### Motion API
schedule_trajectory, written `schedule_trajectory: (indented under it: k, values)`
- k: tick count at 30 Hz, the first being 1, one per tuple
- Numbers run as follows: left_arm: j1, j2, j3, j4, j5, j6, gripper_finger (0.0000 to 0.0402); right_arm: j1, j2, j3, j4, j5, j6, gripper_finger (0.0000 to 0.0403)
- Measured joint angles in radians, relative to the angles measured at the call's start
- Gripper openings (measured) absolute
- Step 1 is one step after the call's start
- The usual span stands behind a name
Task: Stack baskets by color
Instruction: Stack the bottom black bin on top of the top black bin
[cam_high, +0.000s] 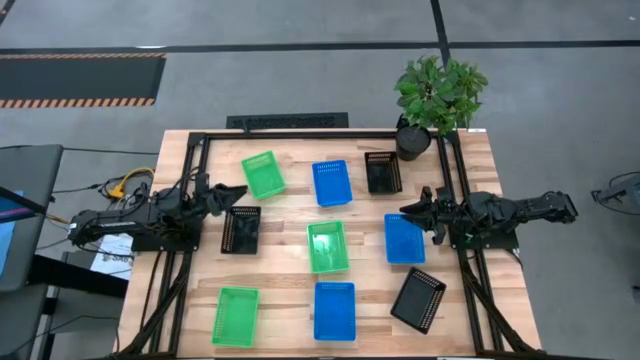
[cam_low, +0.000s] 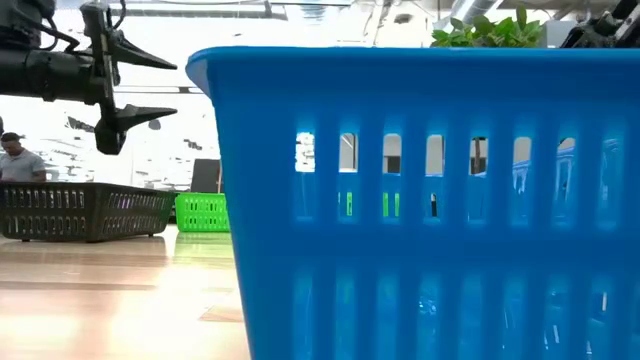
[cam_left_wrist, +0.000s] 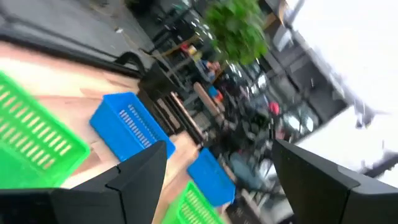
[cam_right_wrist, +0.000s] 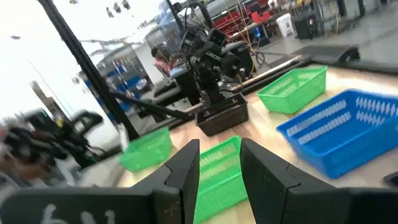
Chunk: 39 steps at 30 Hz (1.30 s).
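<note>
Your left gripper (cam_high: 237, 190) hangs wide open and empty, just above the black basket (cam_high: 241, 229) at the table's left, with a green basket (cam_high: 263, 173) just ahead of its fingertips. Your right gripper (cam_high: 408, 211) is partly open, holding nothing, over the blue basket (cam_high: 404, 238). None of the nine baskets is stacked; all lie apart on the wooden table (cam_high: 285, 300).

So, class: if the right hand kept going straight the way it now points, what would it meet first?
Probably the blue basket lying just ahead of the right hand, if it is low enough. If it passes above, the middle green basket lies next in line; height is hard to judge.
</note>
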Motion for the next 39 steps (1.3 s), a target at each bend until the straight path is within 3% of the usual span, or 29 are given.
schedule_trajectory:
  k: [4,9,12,14,17,20,23,29,33,39]
  values:
    - [0.0,0.0,0.0,0.004,-0.102,-0.036,0.0278,-0.011,-0.001,0.0,0.013,0.051,0.026,0.0138]
    - [0.0,0.0,0.0,0.011,-0.257,-0.209,0.0278,-0.042,-0.001,0.0,0.073,0.125,0.127,0.0136]
    - [0.0,0.0,0.0,0.016,-0.226,-0.308,0.0278,-0.064,-0.001,0.0,0.157,0.132,0.27,0.0135]
    - [0.0,0.0,0.005,0.037,-0.149,-0.341,0.0278,-0.074,-0.002,0.009,0.221,0.133,0.294,0.0137]
    - [0.0,0.001,0.043,0.145,-0.033,-0.282,0.0278,-0.082,0.017,0.08,0.259,0.153,0.188,0.0145]
    - [0.0,0.009,0.116,0.276,-0.005,-0.207,0.0278,-0.09,0.083,0.205,0.264,0.233,0.089,0.0157]
    - [0.0,0.064,0.238,0.234,-0.01,-0.11,0.0278,-0.094,0.209,0.389,0.059,0.276,0.052,0.0167]
    - [0.0,0.289,0.581,-0.247,-0.044,-0.094,0.0278,-0.094,0.529,0.888,-0.831,0.278,0.351,0.0158]
    - [0.0,0.471,0.827,-0.655,0.06,-0.164,0.0278,-0.092,0.757,1.117,-1.246,0.161,0.546,0.0142]
    - [0.0,0.706,1.08,-1.113,0.231,-0.177,0.0278,-0.043,0.982,1.218,-1.523,-0.124,0.73,0.0124]
